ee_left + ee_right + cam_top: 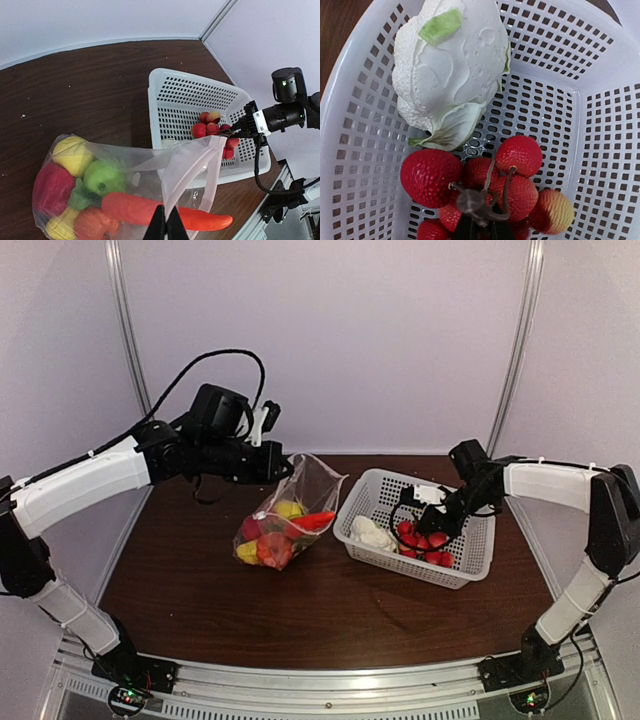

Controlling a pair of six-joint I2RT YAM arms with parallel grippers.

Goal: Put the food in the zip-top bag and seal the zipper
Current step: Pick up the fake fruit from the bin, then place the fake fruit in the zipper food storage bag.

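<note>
My left gripper [281, 468] [165, 221] is shut on the mouth edge of the clear zip-top bag [300, 490] [150, 162], holding it up off the table. The pale zipper [192, 169] runs from my fingers toward the basket. Inside the bag lie a yellow lemon [72, 155], a green lime [102, 177] and a long carrot [315, 521] [150, 210]. My right gripper [428, 527] [482, 229] reaches into the basket, shut on the brown stem of the red lychees [517, 155] [422, 543]. A white cauliflower [455, 65] [372, 533] lies beside them.
The white mesh basket [470, 570] [165, 85] [350, 125] stands right of the bag on the dark wooden table [200, 590]. White walls and metal posts close in the back and sides.
</note>
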